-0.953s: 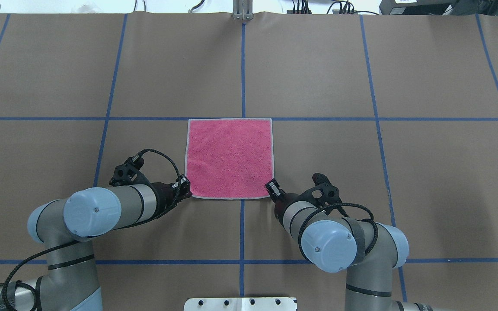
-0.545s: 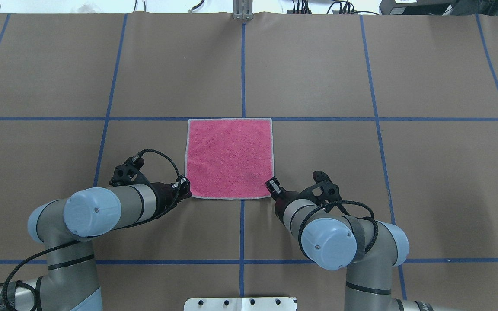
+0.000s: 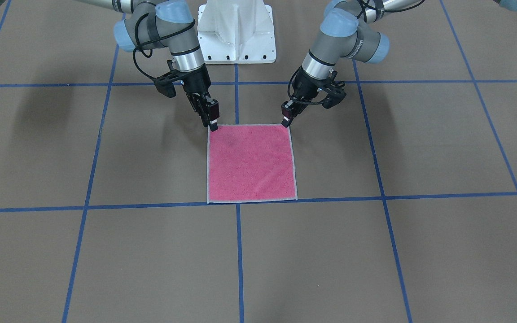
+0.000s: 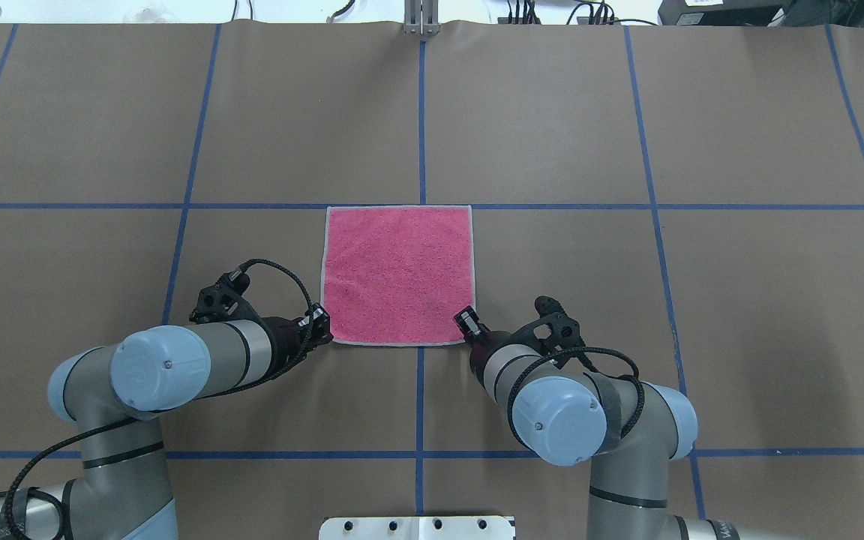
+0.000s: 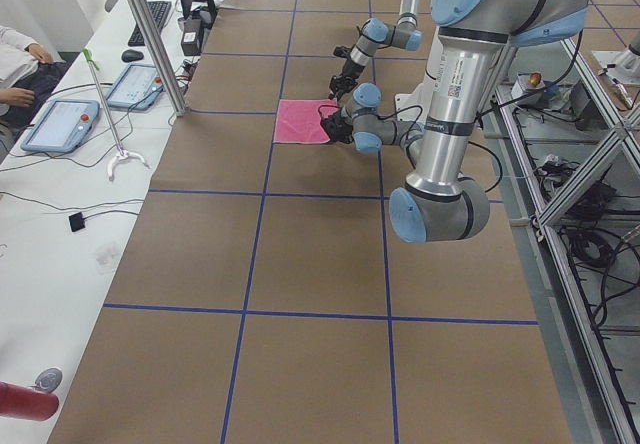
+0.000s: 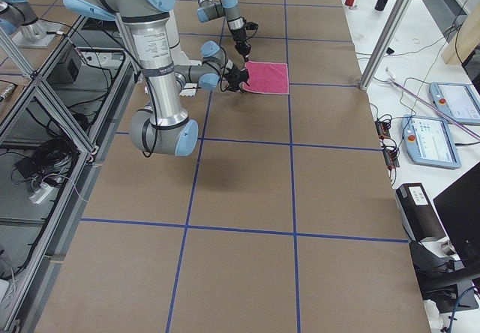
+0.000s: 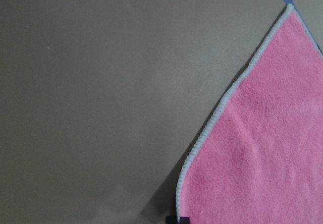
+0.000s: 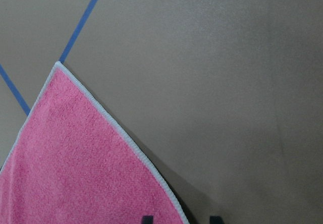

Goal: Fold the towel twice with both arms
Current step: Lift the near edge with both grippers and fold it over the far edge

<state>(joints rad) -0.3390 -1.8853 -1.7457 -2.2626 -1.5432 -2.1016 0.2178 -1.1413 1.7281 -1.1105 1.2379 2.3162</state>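
On brown desk (image 4: 552,112), at centre, towel (image 4: 398,274) lies flat, pink face up, unfolded. Right fingers (image 4: 466,321) apart, straddling stitched edge by robot-side right corner. Left fingers (image 4: 319,319) at robot-side left corner, together.

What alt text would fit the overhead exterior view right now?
A pink square terry towel with light edging lies flat in the middle of a brown table marked with a blue tape grid. The left tool and the right tool are at its two near corners, each arm coming in from its own side.
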